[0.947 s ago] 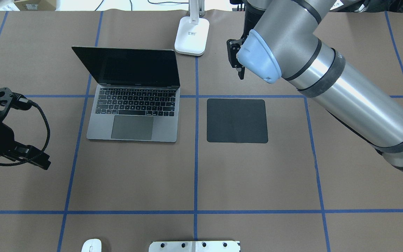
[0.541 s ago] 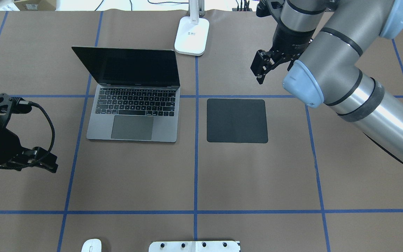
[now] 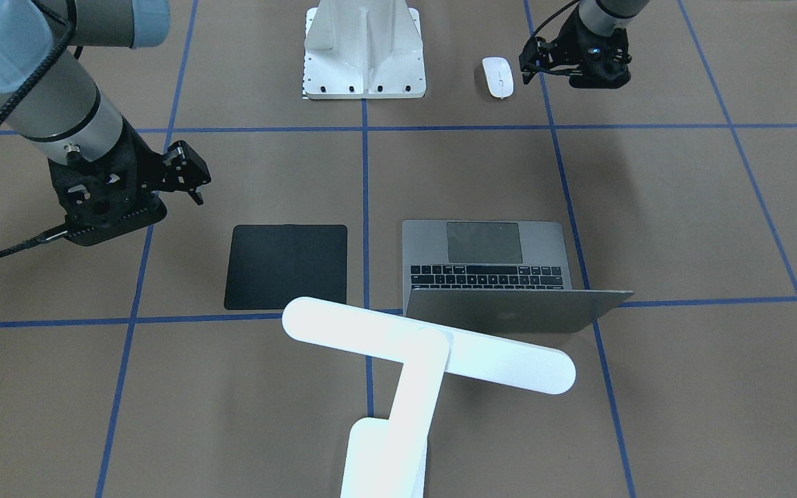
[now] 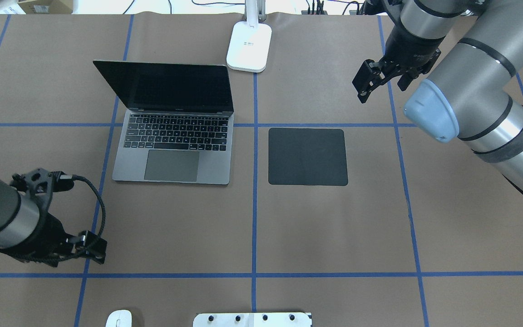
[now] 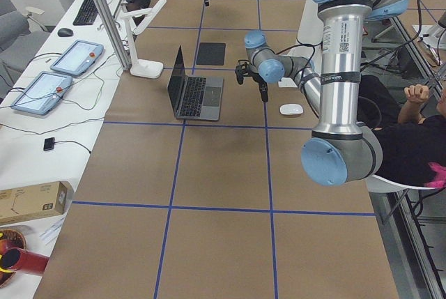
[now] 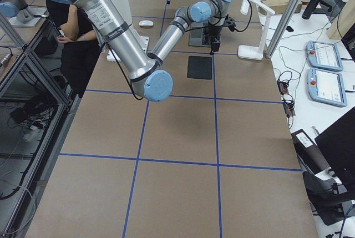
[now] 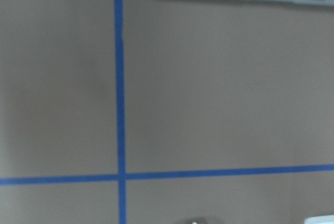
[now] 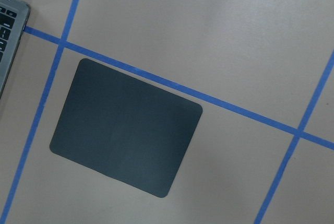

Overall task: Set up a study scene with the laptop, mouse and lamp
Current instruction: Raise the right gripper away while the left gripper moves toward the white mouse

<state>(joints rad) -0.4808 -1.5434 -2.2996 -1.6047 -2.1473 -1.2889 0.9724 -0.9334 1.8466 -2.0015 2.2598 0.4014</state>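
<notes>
On the table (image 4: 334, 227) the laptop (image 4: 173, 150) stands open, the lamp (image 4: 249, 50) behind it. The mouse (image 3: 498, 76) lies by the white pedestal (image 3: 364, 48), long axis front-to-back, cut off overhead. The left hand (image 3: 527, 63) hangs near it, just outboard; its fingers are apart. The right hand (image 4: 363, 88), fingers apart, empty, is far across.

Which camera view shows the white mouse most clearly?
Exterior front-facing: the mouse is whole, unobstructed, with its centre line visible. Overhead exterior cuts it off at the bottom edge. Exterior left and exterior right show it whole but small and featureless. Neither wrist view clearly shows it.
</notes>
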